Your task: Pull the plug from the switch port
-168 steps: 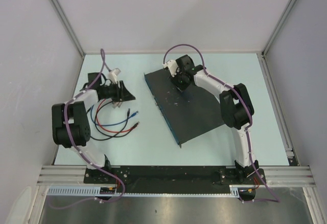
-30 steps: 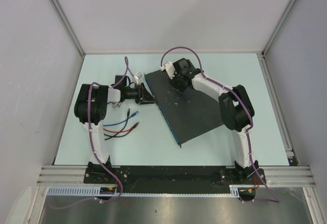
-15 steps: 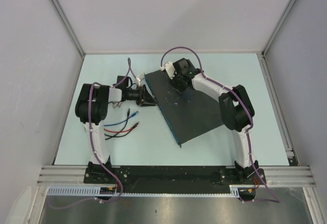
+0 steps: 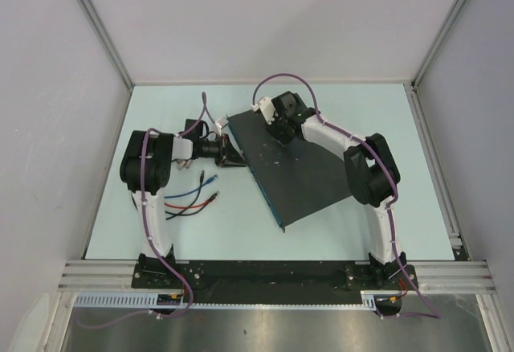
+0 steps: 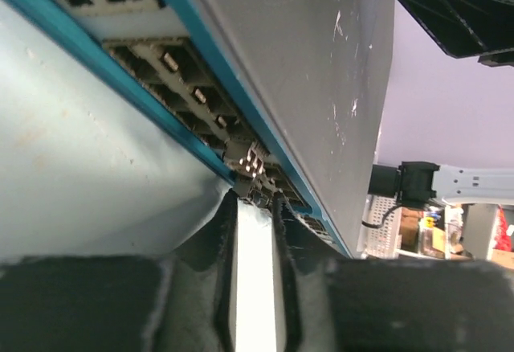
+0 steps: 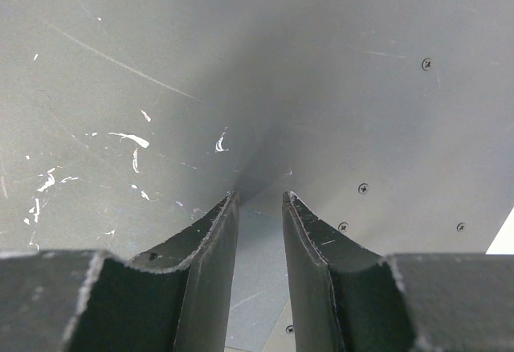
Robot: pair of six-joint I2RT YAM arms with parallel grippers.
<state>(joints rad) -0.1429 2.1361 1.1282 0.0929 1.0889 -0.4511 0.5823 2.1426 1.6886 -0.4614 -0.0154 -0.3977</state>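
Switch [image 4: 309,171] lies flat on the desk [image 4: 241,231], skewed, with its long blue-trimmed port edge facing the left arm's side. The top is scuffed with pale specks.

Left hand [image 4: 230,153] is level with the desk and nosed up against the port edge, near its middle. In the left wrist view the fingers [image 5: 201,231] stand close together, with a thin slit of pale desk showing between them. The plug [image 5: 251,163] sits in the socket row right at the fingertips. It's seated in its port, not out. Can't tell whether the pads are actually clamping the plug or just bracketing it, because the contact spot is too dark and tight to read.

Right hand [image 4: 279,124] is on top of the switch, near the far corner on the port side. In the right wrist view the fingers [image 6: 205,231] are partly apart with nothing between them, only bare black lid. The tips are down on the lid, just beside the cluster of white scratches. It isn't gripping anything.

Loose leads [image 4: 189,199] in blue, red and dark lie on the desk off the port side of the switch. Their connector ends point toward the switch but are clear of it, and they touch neither hand.
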